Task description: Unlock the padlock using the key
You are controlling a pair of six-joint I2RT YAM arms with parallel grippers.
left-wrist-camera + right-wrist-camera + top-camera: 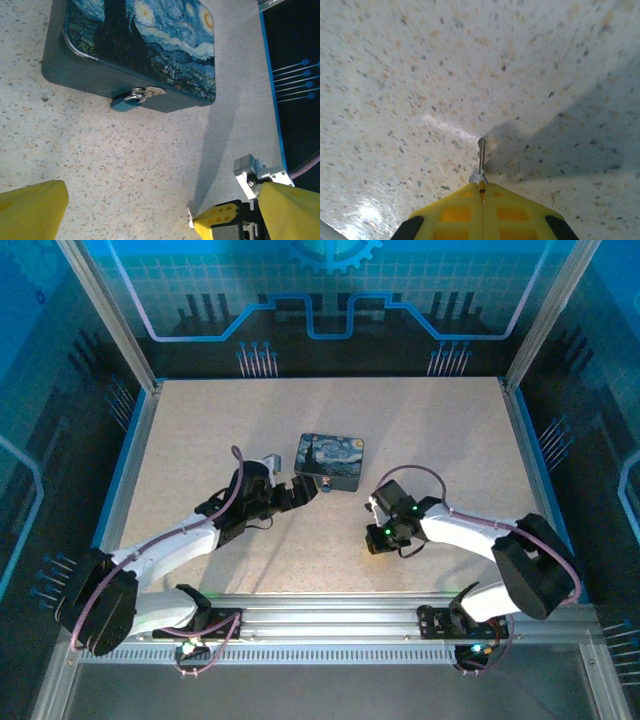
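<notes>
right hand (481, 186) pinches key (481, 156) amid open tabletop (420, 75), apart from box (330, 460) edge.

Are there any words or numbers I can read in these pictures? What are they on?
No words or numbers can be read anywhere.
box: a swirly night-sky painting, no letters.
padlock: too small and blurred to read any mark.
key: seen thin and edge-on, no mark shows.
back wall: a gear shape and blue lines, no words.
</notes>
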